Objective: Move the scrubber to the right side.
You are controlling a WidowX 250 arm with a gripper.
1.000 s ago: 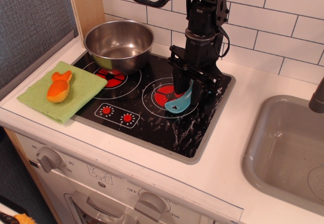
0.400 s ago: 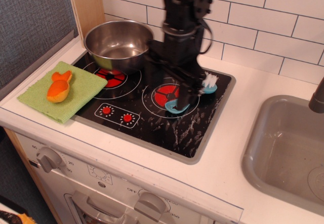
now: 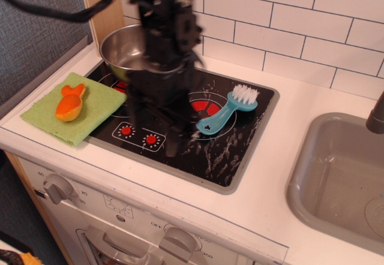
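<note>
The light-blue scrubber (image 3: 223, 114) lies flat on the right burner of the black stovetop (image 3: 228, 151). Its white bristles (image 3: 245, 93) point to the back right and its handle to the front left. My gripper (image 3: 153, 132) is motion-blurred and hangs over the middle-left of the stovetop, to the left of the scrubber and apart from it. Its two dark fingers stand apart with nothing between them.
A steel bowl (image 3: 123, 50) sits on the back left burner, partly hidden by my arm. An orange fish toy (image 3: 69, 103) lies on a green cloth (image 3: 96, 106) at the left. A grey sink (image 3: 339, 175) is at the right. The tiled wall is behind.
The gripper let go of the scrubber, which now lies flat on the right burner. The arm has swung left and forward, away from it.
</note>
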